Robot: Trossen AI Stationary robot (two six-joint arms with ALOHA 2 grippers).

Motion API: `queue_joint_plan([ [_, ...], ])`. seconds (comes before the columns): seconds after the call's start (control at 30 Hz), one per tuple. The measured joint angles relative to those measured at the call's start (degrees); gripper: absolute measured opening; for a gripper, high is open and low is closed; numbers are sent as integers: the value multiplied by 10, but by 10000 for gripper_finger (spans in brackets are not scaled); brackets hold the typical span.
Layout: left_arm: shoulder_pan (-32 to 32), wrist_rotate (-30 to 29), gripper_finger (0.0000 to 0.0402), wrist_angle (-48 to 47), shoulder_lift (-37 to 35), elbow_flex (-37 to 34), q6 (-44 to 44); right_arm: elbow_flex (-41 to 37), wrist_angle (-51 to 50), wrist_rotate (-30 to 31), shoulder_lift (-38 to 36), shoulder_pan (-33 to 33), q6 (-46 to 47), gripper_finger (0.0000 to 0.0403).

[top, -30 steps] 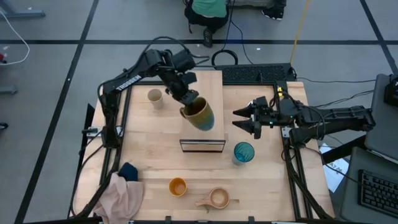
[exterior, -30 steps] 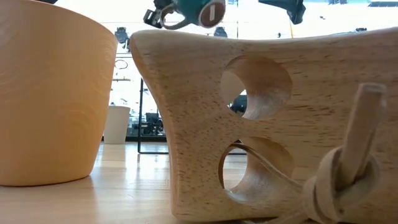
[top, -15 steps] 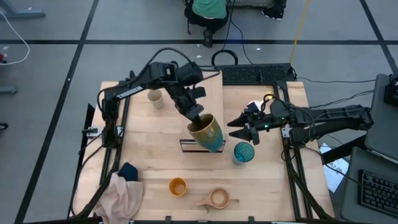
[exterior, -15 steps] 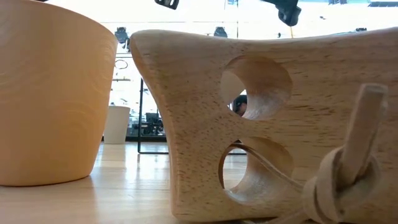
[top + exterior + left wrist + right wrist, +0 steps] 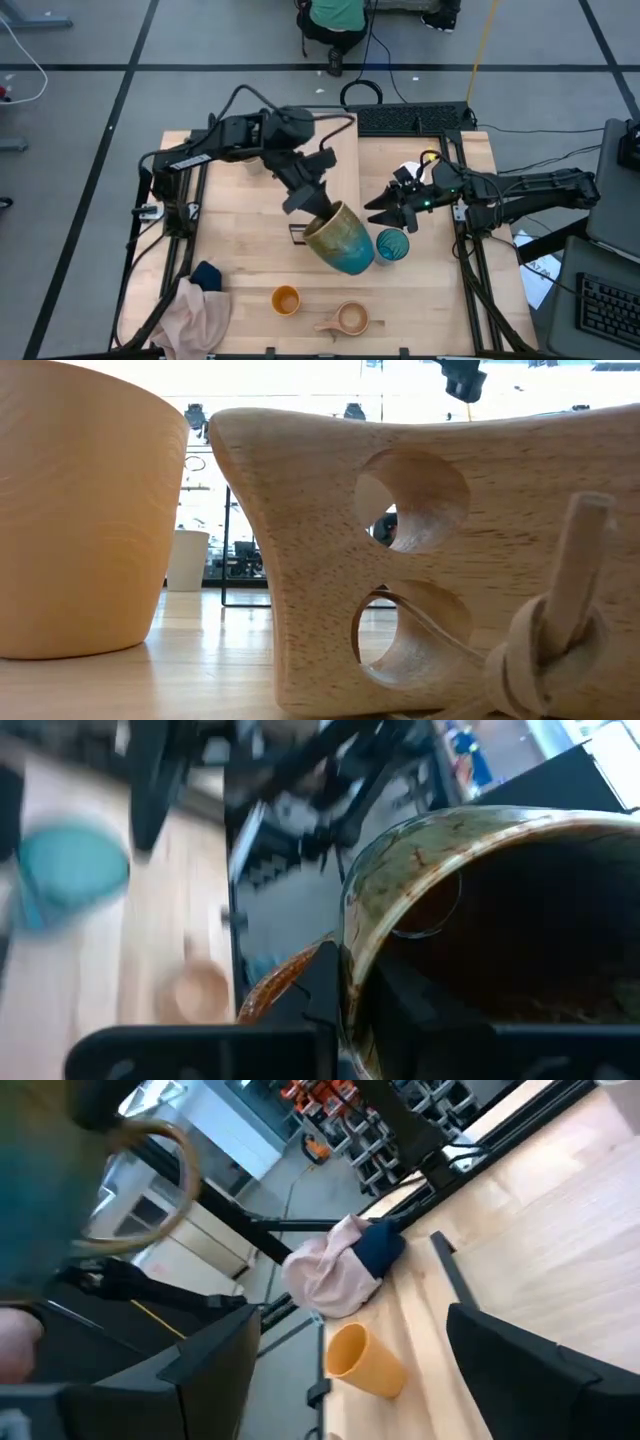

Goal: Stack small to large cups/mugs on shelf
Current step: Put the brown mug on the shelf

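My left gripper (image 5: 312,207) is shut on the dark olive-brown mug (image 5: 342,240), which hangs in the air over the near end of the light-wood shelf (image 5: 346,160), close beside the teal tumbler (image 5: 391,245) standing on the table. My right gripper (image 5: 385,210) is open and empty, just beyond the tumbler to the shelf's right. The small orange cup (image 5: 286,300) and the tan wooden handled cup (image 5: 346,319) stand near the table's near edge. The small beige cup (image 5: 187,560) stands far back. The white mug shows just beyond my right gripper, partly hidden under it. My left gripper holds the mug by its rim (image 5: 350,970), one finger (image 5: 322,982) outside the wall and one inside the hollow, beside the brown handle (image 5: 275,988). The fingers slant down from the far left. The mug is lifted clear and tilted, its mouth (image 5: 325,226) facing up and toward the far left.
A pink and dark blue cloth (image 5: 198,305) lies at the near left corner. In the low view the wooden cup's handle (image 5: 420,560) and the orange cup (image 5: 80,510) fill the foreground. A person (image 5: 335,15) is beyond the table's far edge.
My left gripper has carried the mug along the shelf toward the table's near edge and somewhat right, from above the shelf's middle to above its near end beside the tumbler; the mug stays tilted and shows larger. My right gripper has shifted slightly toward the near edge and the tumbler.
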Motion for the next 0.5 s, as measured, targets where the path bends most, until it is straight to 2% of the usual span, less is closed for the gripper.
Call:
queue_joint_plan([
  [0.13,-19,-11,29,49,-7,0,57,0,78,-30,6,0,42,311],
  [0.3,-40,1,29,62,-6,0,78,0,182,-79,25,2,105,311],
  [0.5,-68,4,29,119,-6,0,96,0,215,-116,61,27,160,311],
])
